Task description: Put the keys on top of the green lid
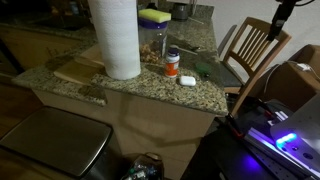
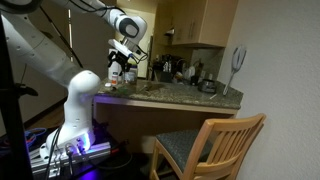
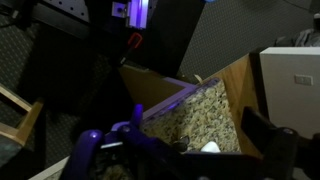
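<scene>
In an exterior view the small dark green lid (image 1: 203, 70) lies flat on the granite counter (image 1: 150, 88), right of a small orange-labelled bottle (image 1: 172, 63) and a small white object (image 1: 187, 80). A dark elongated thing near the counter's left front edge (image 1: 93, 93) may be the keys; it is too dim to be sure. My gripper (image 2: 121, 63) hangs above the counter's end. In the wrist view its fingers (image 3: 200, 138) stand wide apart with nothing between them, over the white object (image 3: 210, 147) and a small dark thing (image 3: 181, 142).
A tall paper towel roll (image 1: 116, 38), a wooden board (image 1: 78, 70), a jar (image 1: 153, 42) and a yellow-and-green sponge (image 1: 155, 16) stand on the counter. A wooden chair (image 1: 255, 48) stands beside the counter, also seen in front of it (image 2: 210, 150). More kitchen items (image 2: 185, 72) line the counter's far end.
</scene>
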Controlling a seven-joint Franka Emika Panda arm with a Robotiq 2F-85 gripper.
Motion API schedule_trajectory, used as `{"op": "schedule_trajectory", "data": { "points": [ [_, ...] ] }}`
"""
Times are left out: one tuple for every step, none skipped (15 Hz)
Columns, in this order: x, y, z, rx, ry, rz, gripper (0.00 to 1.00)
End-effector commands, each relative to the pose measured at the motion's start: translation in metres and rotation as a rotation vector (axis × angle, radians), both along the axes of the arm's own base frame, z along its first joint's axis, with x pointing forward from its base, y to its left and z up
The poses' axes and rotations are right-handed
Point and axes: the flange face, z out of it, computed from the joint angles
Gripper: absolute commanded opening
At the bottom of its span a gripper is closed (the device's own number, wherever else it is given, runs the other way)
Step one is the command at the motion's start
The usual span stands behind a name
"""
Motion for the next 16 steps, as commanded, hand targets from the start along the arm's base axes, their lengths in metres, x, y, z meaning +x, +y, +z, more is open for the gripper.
{"op": "schedule_trajectory", "data": {
  "points": [
    [-0.004,0.001,0.002,0.004,-0.004,0.022,1.00],
    [-0.007,0.001,0.005,0.007,-0.012,0.032,1.00],
    [-0.008,0.001,0.006,0.009,-0.018,0.035,1.00],
    [-0.002,-0.003,0.000,0.005,0.002,0.034,1.00],
    [0.001,0.004,-0.012,-0.003,0.038,0.069,1.00],
    [0.001,0.012,-0.019,-0.012,0.058,0.112,1.00],
    [0.001,0.019,-0.025,-0.016,0.077,0.148,1.00],
    [0.002,0.027,-0.031,-0.013,0.095,0.189,1.00],
    [0.003,0.016,-0.034,-0.024,0.102,0.219,1.00],
    [0.006,0.015,-0.042,-0.043,0.088,0.240,1.00],
    [0.008,0.014,-0.044,-0.055,0.072,0.263,1.00],
    [0.011,0.011,-0.047,-0.071,0.042,0.294,1.00],
    [0.016,0.009,-0.051,-0.090,0.020,0.317,1.00],
    [0.020,0.005,-0.051,-0.113,-0.006,0.328,1.00],
    [0.025,-0.001,-0.049,-0.136,-0.048,0.325,1.00],
    [0.030,-0.003,-0.047,-0.124,-0.109,0.285,1.00]
  ]
}}
